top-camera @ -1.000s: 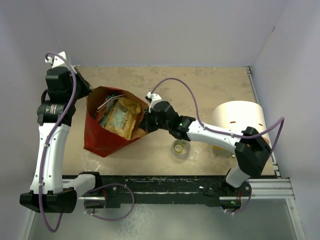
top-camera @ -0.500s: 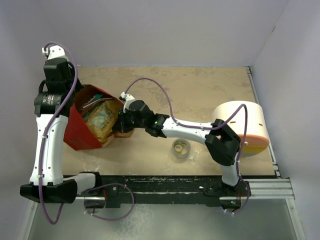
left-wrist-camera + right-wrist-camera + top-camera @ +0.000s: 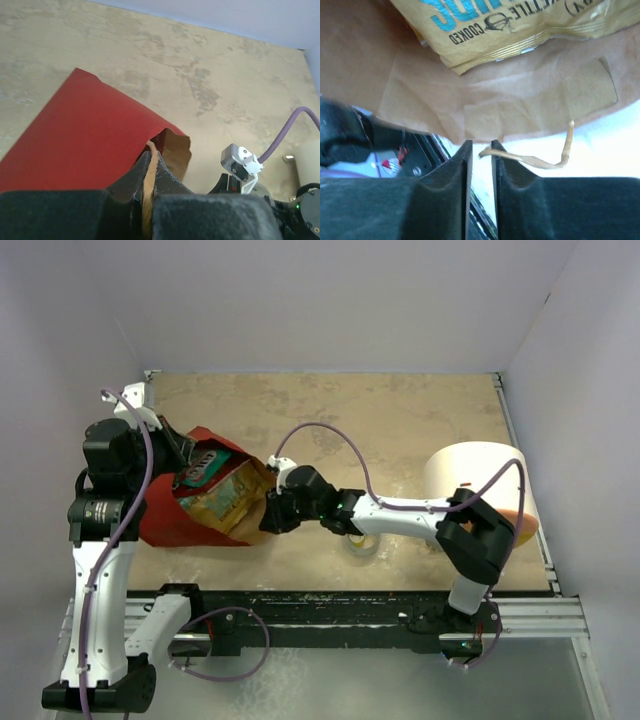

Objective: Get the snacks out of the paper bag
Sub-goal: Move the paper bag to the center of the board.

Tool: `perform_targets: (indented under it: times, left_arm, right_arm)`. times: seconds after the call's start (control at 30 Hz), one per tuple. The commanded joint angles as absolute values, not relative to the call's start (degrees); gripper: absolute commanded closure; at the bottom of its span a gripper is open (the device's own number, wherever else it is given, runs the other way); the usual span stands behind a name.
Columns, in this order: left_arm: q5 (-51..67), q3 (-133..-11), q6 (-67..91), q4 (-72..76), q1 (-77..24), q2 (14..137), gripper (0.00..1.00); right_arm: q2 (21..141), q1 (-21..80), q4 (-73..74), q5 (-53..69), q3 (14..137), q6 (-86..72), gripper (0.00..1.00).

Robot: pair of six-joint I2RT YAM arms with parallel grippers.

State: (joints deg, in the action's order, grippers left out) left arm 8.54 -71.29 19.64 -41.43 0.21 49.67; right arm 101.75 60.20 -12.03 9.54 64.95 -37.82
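Observation:
The paper bag (image 3: 165, 525), red outside and kraft inside, lies tilted at the left with its mouth facing right. A golden-tan snack packet with teal print (image 3: 228, 496) shows in the mouth, with a darker teal packet (image 3: 200, 466) behind it. My left gripper (image 3: 177, 454) is shut on a tan paper handle at the bag's upper rim (image 3: 151, 155), with the red outside (image 3: 85, 130) below it. My right gripper (image 3: 268, 513) is at the lower rim, its jaws narrowly parted (image 3: 481, 145) with nothing between them. A thin loop handle (image 3: 540, 161) crosses its right fingertip. The packet (image 3: 520, 25) lies on the kraft inside (image 3: 495, 95).
A cream-white cylinder with an orange base (image 3: 475, 485) stands at the right. A small tape roll (image 3: 362, 539) sits under my right forearm. Walls close the table at the back and both sides. The right arm's wrist camera (image 3: 242, 162) shows in the left wrist view.
The bag has gone from standing open to lying tipped with its mouth to the right. My left gripper dropped nearer with the rim. My right gripper went left, then came back a little.

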Motion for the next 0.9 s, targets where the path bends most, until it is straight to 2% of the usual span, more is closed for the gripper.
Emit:
perform_targets:
  times: [0.0, 0.17, 0.33, 0.4, 0.5, 0.63, 0.8, 0.87]
  left_arm:
    - [14.90, -70.16, 22.43, -41.21, 0.00, 46.58, 1.00]
    - [15.50, -70.72, 22.33, -43.87, 0.04, 44.20, 1.00]
    - [13.24, -71.92, 23.81, -46.41, -1.53, 44.04, 1.00]
    - [12.57, -72.17, 23.90, -47.09, -1.59, 44.12, 1.00]
    - [9.91, -72.87, 25.63, -48.35, -1.59, 43.94, 1.00]
    - [10.28, -72.25, 28.80, -47.15, -1.58, 44.13, 1.00]
    - [10.65, -73.56, 30.11, -48.38, -1.58, 45.18, 1.00]
    - [10.21, -73.48, 30.81, -48.46, -1.58, 44.82, 1.00]
  right_arm:
    - [93.62, 60.09, -10.29, 7.43, 62.08, -32.54, 0.67]
    - [89.59, 60.12, -4.81, 3.63, 61.86, -27.10, 0.38]
    - [84.42, 60.12, -1.62, 1.42, 57.29, -22.79, 0.20]
    - [81.12, 60.12, -2.83, -2.89, 54.36, -19.56, 0.10]
    - [77.26, 60.20, -6.21, -4.64, 53.80, -11.90, 0.03]
    - [76.91, 60.42, -15.04, -0.86, 55.58, -1.40, 0.01]
    - [78.86, 60.51, -40.25, 10.85, 50.06, 19.42, 0.02]
    - [81.87, 60.60, -45.57, 11.66, 51.08, 25.24, 0.02]
